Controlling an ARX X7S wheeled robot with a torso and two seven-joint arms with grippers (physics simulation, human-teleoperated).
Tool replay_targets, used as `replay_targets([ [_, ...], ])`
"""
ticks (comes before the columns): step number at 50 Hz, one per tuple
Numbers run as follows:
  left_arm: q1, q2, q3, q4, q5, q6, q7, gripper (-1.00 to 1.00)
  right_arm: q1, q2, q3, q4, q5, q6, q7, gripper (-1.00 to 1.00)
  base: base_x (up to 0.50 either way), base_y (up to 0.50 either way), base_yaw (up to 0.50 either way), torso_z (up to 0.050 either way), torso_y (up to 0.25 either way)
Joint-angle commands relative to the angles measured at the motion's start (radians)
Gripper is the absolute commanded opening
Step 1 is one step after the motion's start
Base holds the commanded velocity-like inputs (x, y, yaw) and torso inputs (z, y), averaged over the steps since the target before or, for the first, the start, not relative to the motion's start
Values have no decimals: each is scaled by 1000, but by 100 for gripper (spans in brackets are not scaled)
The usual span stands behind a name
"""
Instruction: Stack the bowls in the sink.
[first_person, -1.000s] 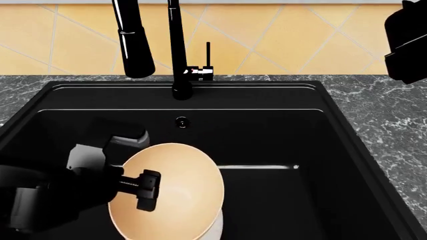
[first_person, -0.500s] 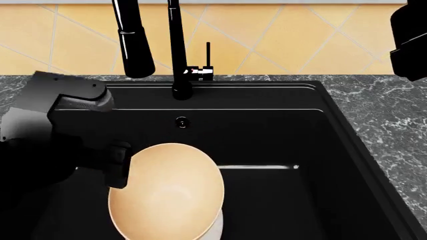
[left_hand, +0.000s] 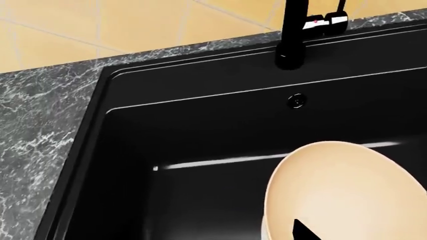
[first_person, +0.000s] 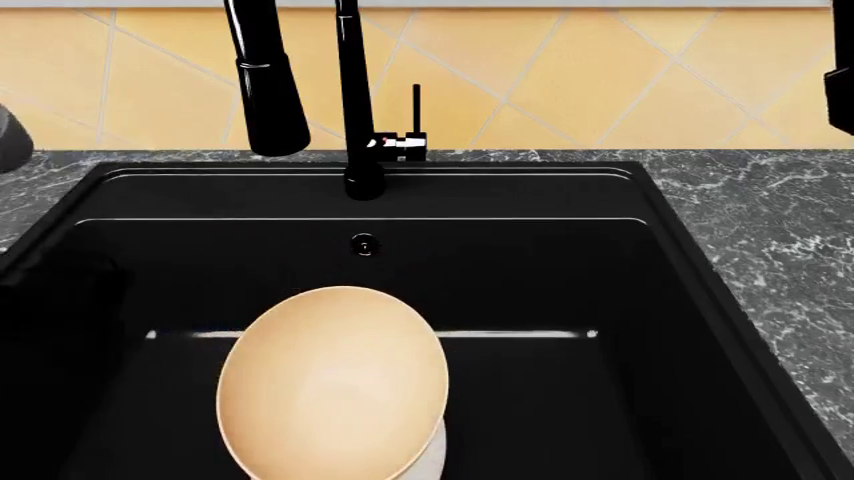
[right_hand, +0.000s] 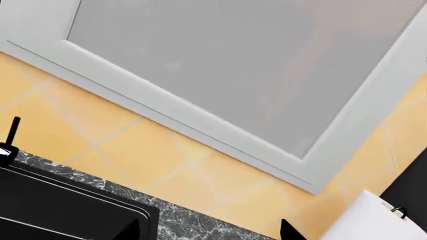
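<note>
Peach bowl (first_person: 334, 385) resting tilted inside the black sink (first_person: 561, 200), nested on the white bowl (first_person: 430, 458) (only a sliver of white rim visible at the lower edge). Stack sitting toward the front left of the basin, below the overflow hole (first_person: 363, 244) and faucet (first_person: 354, 100). Left pincer (left_hand: 301, 231) seen only as a dark tip beside the peach rim; opening impossible to tell. Right pincer (right_hand: 288, 230) raised near the tiled wall, likewise unclear, holding nothing visible.

Two nested bowls, one tan bowl (first_person: 332, 385), one white bowl (first_person: 430, 458), one sink (first_person: 561, 200), one faucet (first_person: 355, 100)
</note>
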Motion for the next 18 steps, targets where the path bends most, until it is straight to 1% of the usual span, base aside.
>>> replay_targets([
  [1, -166, -47, 16, -4, -145, -60, -136, 100, 15, 12, 62, -10, 49, -6, 17, 100, 0, 0, 0, 0, 0],
  [3, -252, -50, 77, -14, -156, -66, -136, 100, 17, 9, 82, -7, 60, -5, 23, 100, 0, 0, 0, 0, 0],
  [4, -271, -52, 87, -19, -156, -72, -138, 100, 19, 7, 94, -6, 68, -3, 28, 100, 0, 0, 0, 0, 0],
  [11, -273, -63, 59, -46, -138, -105, -138, 100, 29, -3, 181, 19, 131, 33, 69, 100, 0, 0, 0, 0, 0],
  [18, -274, -76, 18, -70, -123, -128, -138, 100, 29, 16, 221, 11, 155, 50, 70, 100, 0, 0, 0, 0, 0],
])
